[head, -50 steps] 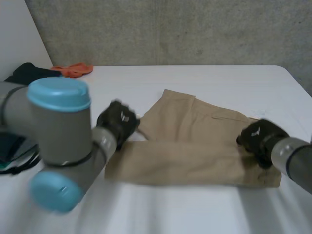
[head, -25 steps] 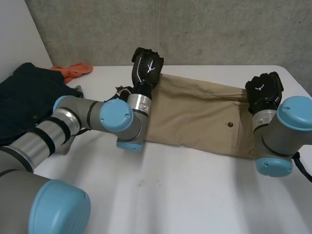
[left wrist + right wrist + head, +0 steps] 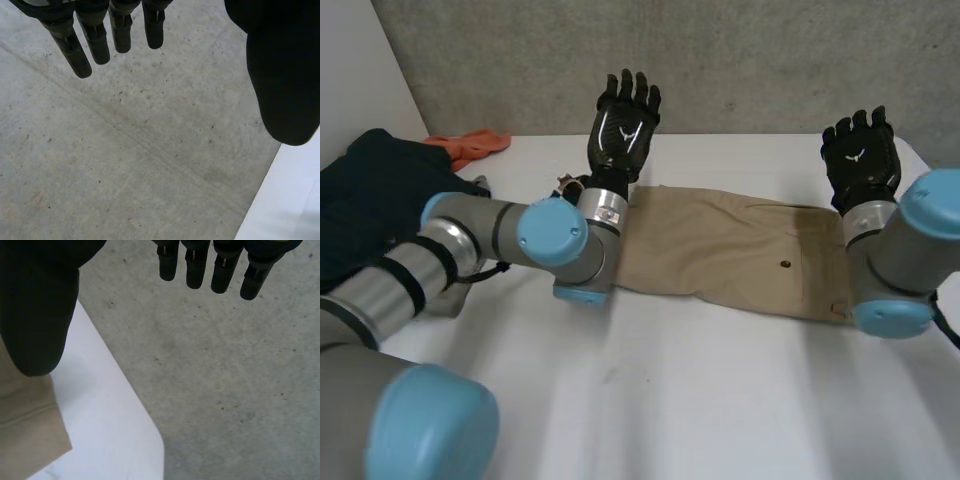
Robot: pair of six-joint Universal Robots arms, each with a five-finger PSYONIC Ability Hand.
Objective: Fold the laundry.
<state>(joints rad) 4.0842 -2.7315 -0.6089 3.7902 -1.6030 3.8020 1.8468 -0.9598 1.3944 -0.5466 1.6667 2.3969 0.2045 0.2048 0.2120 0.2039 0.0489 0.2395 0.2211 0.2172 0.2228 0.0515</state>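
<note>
On the white worktop (image 3: 720, 400), seen from the head camera, a pair of tan trousers (image 3: 720, 250) lies folded into a long flat band across the middle. The left hand (image 3: 625, 125) is raised above the trousers' far edge at one end, fingers straight and fanned apart, holding nothing. The right hand (image 3: 860, 160) is raised above the far edge at the other end, also spread and holding nothing. Half a second ago both hands were curled at that same far edge, holding it up off the worktop; now they are uncurled and higher, and the trousers lie flatter. A second ago the hands were on the near part of the trousers, which were folded in a different shape. A dark blue garment (image 3: 370, 200) is heaped at the worktop's left side, well apart from the trousers, and an orange cloth (image 3: 470, 145) lies beyond it by the concrete wall (image 3: 770, 60).

In the left wrist view, that hand's fingers (image 3: 80, 50) hang straight and separated in front of grey concrete, the thumb held well away from them. A strip of worktop shows beneath the thumb.

In the right wrist view, the fingers are likewise straight and apart, the thumb (image 3: 40, 305) wide of them. Under the thumb lies a corner of the trousers, resting near the worktop's rounded corner.
</note>
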